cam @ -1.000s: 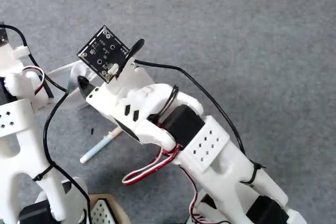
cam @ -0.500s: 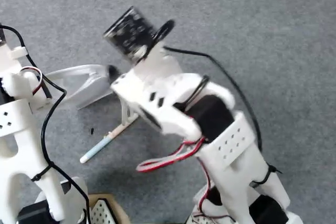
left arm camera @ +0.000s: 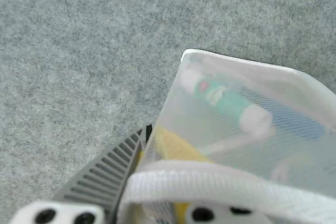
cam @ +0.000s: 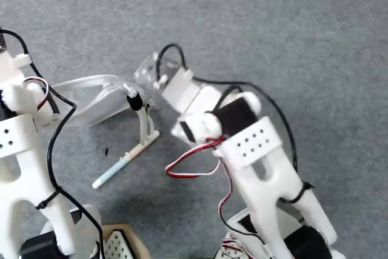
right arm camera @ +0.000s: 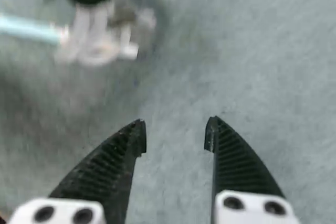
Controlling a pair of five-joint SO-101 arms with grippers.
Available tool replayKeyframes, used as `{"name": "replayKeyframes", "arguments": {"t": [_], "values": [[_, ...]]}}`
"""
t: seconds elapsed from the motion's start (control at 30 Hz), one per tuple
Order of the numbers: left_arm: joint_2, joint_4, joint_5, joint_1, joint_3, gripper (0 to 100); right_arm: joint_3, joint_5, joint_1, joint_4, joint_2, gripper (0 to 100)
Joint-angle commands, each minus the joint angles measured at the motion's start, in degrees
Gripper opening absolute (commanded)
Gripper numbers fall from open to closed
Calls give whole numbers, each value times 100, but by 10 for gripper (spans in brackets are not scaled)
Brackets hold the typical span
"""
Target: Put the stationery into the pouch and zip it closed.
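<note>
A see-through mesh pouch (cam: 97, 95) lies at the table's left, and my left gripper (left arm camera: 142, 153) is shut on its white rim (left arm camera: 210, 184). Through the mesh I see a green-and-white stick (left arm camera: 226, 100), something yellow (left arm camera: 170, 148) and something blue (left arm camera: 302, 124). A white drawstring with a black stopper hangs from the pouch's mouth. A light-blue pen (cam: 121, 163) rests nearer the arms' bases. My right gripper (right arm camera: 176, 129) hangs open over bare carpet, short of the drawstring (right arm camera: 92, 30) and the pen (right arm camera: 26, 27).
Grey carpet (cam: 291, 40) covers the table, with free room to the right and the far side. The right arm's body (cam: 230, 125) stands mid-table beside the drawstring. A tiny black speck (cam: 106, 151) lies near the pen. A box corner (cam: 121, 241) sits at the near edge.
The right arm swung down and to the right, away from the pouch's mouth, uncovering the white drawstring. Pouch, pen and left arm have kept still.
</note>
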Motion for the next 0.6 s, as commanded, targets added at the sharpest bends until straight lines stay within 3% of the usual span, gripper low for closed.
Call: {"name": "replayKeyframes", "arguments": {"t": [0.0, 0.17, 0.3, 0.57], "values": [[35, -114, 35, -145, -4, 27, 479, 457, -185, -404, -13, 194], [26, -123, 35, -356, -13, 27, 1270, 1064, -343, -1266, 4, 194], [70, -123, 18, -734, -13, 27, 1499, 1090, -589, -1670, 409, 194], [26, -114, -9, -857, 22, 27, 593, 1081, -853, -2136, 2255, 194]]}}
